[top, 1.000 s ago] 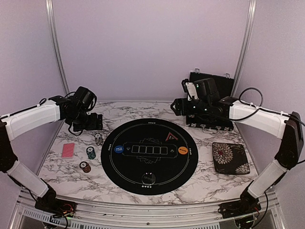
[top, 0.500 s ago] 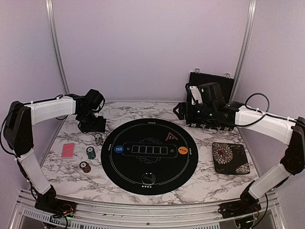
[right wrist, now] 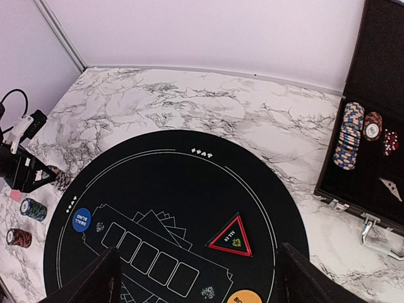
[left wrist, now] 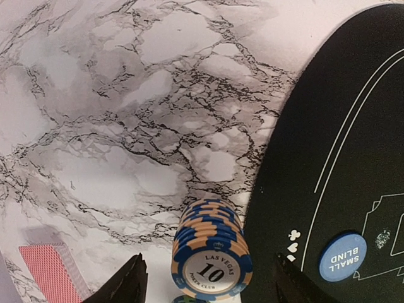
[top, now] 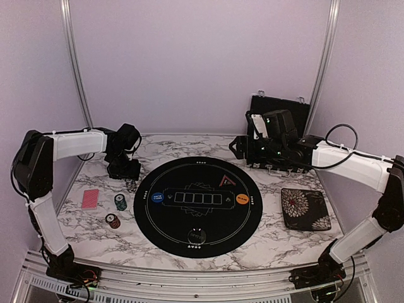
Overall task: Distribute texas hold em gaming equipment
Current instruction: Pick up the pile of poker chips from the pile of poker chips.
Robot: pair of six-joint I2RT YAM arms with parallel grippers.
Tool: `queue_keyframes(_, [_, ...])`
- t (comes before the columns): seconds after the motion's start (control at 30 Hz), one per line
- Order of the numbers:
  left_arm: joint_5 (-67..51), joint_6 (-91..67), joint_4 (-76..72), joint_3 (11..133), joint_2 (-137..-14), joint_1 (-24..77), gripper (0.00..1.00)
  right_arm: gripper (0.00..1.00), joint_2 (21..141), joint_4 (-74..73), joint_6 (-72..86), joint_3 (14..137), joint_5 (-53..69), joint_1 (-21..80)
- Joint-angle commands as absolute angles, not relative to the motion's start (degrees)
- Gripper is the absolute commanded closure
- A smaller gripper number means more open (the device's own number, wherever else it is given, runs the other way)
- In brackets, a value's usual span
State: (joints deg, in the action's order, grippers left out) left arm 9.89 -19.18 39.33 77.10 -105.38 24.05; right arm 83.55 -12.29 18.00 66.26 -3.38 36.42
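Bright, soft, even light here, faint shadows on the white marbled worktop [top: 284,243]. Left wrist view is crisp on the blue-and-tan striped chip stack [left wrist: 211,252], overhead view softer.

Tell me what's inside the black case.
A row of blue-and-orange chips, some dark red chips and small red pieces. The rest is cut off or hidden behind the right arm.

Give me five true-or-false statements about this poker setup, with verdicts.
The left gripper straddles the blue-and-orange chip stack. True.
The small blind button lies off the black mat. False: it lies on the mat.
The chip case is shut. False: it stands open.
The red-backed card lies on the marble, off the mat. True.
The right gripper holds the all-in triangle. False: it is open and empty; the triangle lies on the mat.
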Motion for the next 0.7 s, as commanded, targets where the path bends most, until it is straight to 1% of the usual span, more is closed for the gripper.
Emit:
queue_keyframes(0.0, [9.17, -17.63, 41.34, 78.53, -107.23, 23.27, 0.33, 0.19, 82.27, -11.60, 18.81, 66.80, -4.64, 37.26])
queue_keyframes(0.33, [8.79, -16.63, 41.32, 78.82, -108.27, 22.84, 0.41, 0.19, 82.57, -11.91, 19.11, 67.45, -5.50, 37.65])
queue_keyframes(0.67, [8.45, -16.43, 41.16, 78.76, -108.63, 22.69, 0.52, 0.19, 82.27, -12.28, 19.21, 67.41, -6.35, 37.74])
